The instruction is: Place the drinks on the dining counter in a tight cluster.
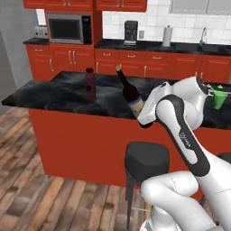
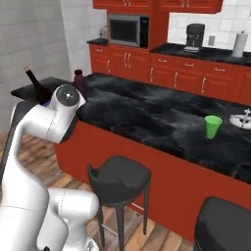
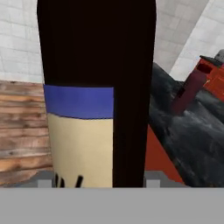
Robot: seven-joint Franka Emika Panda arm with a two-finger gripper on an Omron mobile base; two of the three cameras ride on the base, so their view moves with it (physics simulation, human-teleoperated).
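The gripper point(image 3: 97, 181) is clamping the wine bottle point(image 1: 130, 91), carrying it tilted over the dining counter point(image 1: 58, 92), and risking toppling it against the maroon bottle point(image 1: 90, 84) on landing

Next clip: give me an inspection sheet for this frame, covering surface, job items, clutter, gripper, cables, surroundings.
Surface: black-marble dining counter on a red base.
Job items: wine bottle tilted, held over the counter's near edge; maroon bottle upright on the counter, apart from it.
Clutter: green cup on the counter, near a silver dish.
Gripper: closed around the wine bottle's body, label facing the hand camera; the fingers themselves just show at the bottom of the hand view.
Cables: nothing seen.
Surroundings: stools in front of the counter; microwave, coffee machine and paper towel roll at the back wall; wooden floor.
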